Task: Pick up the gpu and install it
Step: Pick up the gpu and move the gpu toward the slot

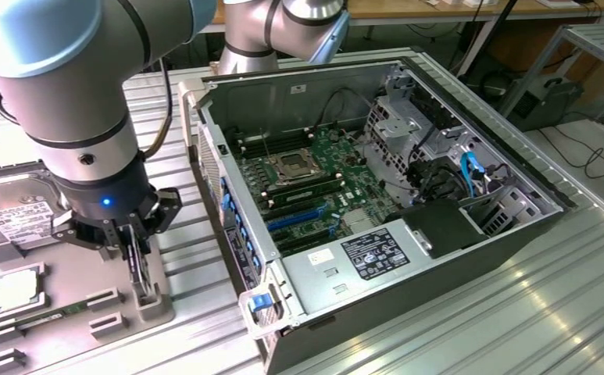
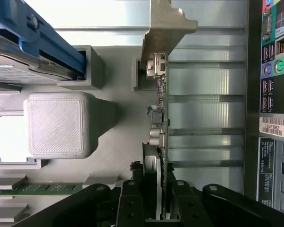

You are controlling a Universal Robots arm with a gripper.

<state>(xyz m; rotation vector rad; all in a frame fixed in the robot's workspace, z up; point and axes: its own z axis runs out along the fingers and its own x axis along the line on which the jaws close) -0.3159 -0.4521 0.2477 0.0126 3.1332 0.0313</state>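
The gpu [image 1: 141, 273] is a thin dark card standing on edge in a grey slotted holder [image 1: 152, 303] on the fixture tray, at the exterior view's left of the open computer case [image 1: 385, 195]. My gripper [image 1: 135, 259] comes down on it from above. In the wrist view the gpu [image 2: 162, 111] runs edge-on away from the camera, with its pale metal bracket [image 2: 166, 26] at the far end. My gripper [image 2: 156, 210] has one black finger on each side of the card, shut on it. The card's lower edge still sits in the holder.
The grey fixture tray [image 1: 73, 273] also carries a silver hard drive [image 1: 15, 215], a processor [image 1: 15, 287] and a green memory stick [image 1: 46, 319]. A raised grey block [image 2: 59, 125] stands beside the card. The case's rear port panel [image 2: 274, 94] lies close on the other side.
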